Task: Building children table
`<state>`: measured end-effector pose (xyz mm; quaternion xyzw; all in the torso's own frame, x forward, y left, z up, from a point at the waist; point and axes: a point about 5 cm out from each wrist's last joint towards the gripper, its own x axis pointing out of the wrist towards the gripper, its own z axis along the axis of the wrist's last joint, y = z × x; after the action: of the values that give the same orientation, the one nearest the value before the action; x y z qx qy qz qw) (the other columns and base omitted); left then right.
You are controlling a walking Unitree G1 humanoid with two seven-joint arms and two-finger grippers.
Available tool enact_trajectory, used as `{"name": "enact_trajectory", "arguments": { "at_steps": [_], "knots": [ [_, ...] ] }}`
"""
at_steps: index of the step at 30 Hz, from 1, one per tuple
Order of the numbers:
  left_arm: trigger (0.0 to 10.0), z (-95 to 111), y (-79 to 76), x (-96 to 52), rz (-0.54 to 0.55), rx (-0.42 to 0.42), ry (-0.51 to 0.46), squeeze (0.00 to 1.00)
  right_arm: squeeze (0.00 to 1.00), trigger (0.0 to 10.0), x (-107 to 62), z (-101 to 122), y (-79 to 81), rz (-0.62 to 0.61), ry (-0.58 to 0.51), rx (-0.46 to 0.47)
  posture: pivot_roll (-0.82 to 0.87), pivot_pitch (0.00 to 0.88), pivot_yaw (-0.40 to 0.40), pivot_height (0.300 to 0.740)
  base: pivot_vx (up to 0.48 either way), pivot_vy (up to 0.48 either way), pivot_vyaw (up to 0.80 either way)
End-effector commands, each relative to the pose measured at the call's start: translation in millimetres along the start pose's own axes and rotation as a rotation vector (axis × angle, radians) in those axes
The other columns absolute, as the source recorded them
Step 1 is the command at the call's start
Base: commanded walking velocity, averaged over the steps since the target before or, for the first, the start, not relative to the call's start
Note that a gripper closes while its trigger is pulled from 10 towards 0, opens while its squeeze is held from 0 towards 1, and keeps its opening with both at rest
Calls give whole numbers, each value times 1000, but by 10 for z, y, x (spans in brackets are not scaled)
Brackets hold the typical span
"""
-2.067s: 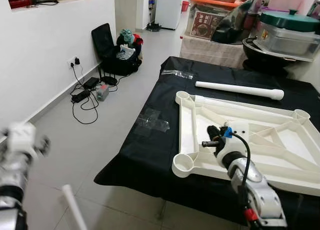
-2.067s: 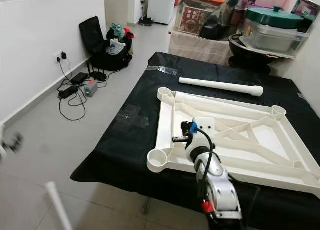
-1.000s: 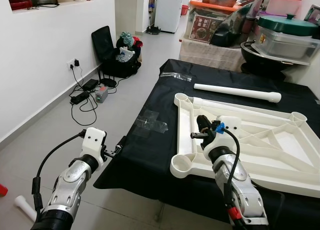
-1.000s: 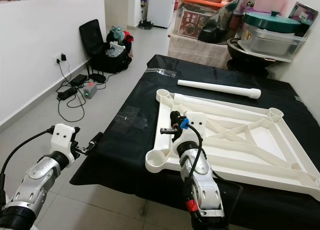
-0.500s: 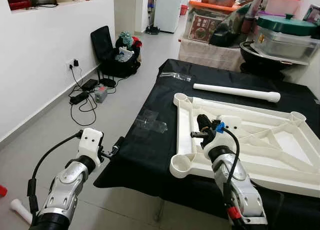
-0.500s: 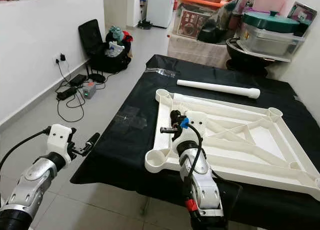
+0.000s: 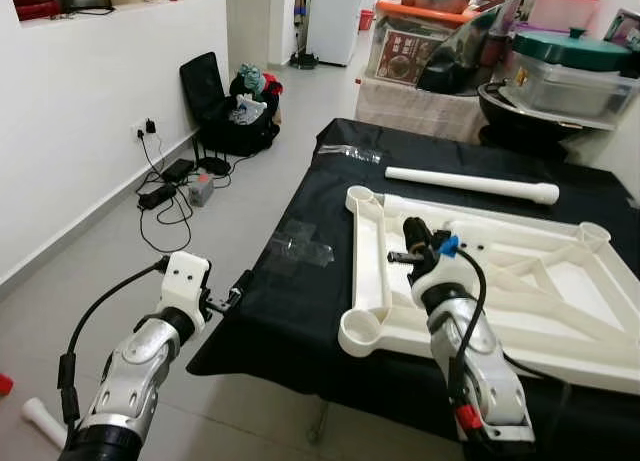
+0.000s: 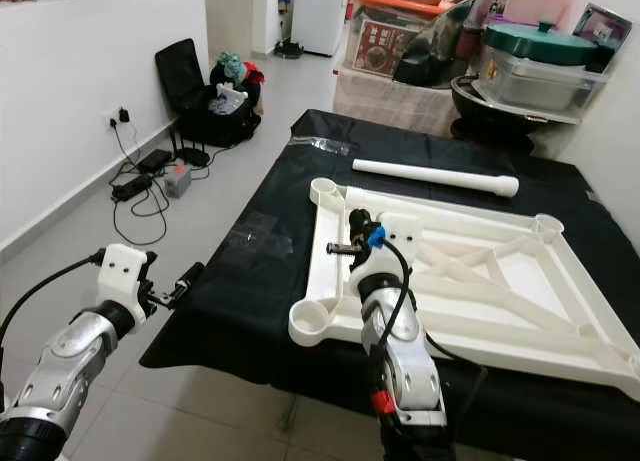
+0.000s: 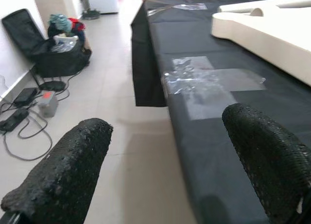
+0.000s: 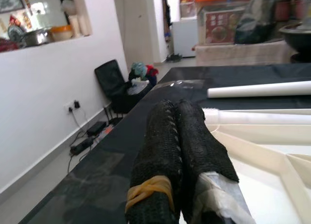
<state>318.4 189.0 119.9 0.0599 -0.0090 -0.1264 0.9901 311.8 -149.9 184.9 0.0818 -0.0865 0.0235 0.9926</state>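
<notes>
An upturned white table top (image 7: 560, 311) with round leg sockets at its corners lies on a table under a black cloth (image 7: 300, 301). One white leg (image 7: 470, 181) lies on the cloth behind it. Another white leg (image 7: 38, 419) lies on the floor at the lower left. My right gripper (image 7: 413, 231) is shut with nothing in it and hovers over the top's left ribs, between the near socket (image 7: 360, 331) and the far socket (image 7: 362, 193). My left gripper (image 9: 165, 151) is open, held in the air off the table's front-left edge, pointing along the cloth.
Pieces of clear tape (image 7: 305, 246) stick to the cloth. On the tiled floor to the left lie cables with a power strip (image 7: 170, 186) and a black bag (image 7: 225, 111) by the white wall. Pots and storage boxes (image 7: 560, 71) crowd the back right.
My left arm has come in from farther left to the table's front-left edge. The floor leg has settled flat. My right gripper has risen a little higher over the top.
</notes>
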Motion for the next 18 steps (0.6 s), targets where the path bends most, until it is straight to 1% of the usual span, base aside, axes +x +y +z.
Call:
{"name": "enact_trajectory", "arguments": {
  "at_steps": [1,18],
  "knots": [
    [10000,38,-39,23,-19,4,-7,0,0,10000,-1,-13,-56,-34,-5,-7,54,0,-110,740,0,401,-800],
    [10000,161,-35,80,-31,14,-46,0,0,10000,37,21,-72,-55,-30,-6,55,0,-104,740,0,477,-800]
  ]
}}
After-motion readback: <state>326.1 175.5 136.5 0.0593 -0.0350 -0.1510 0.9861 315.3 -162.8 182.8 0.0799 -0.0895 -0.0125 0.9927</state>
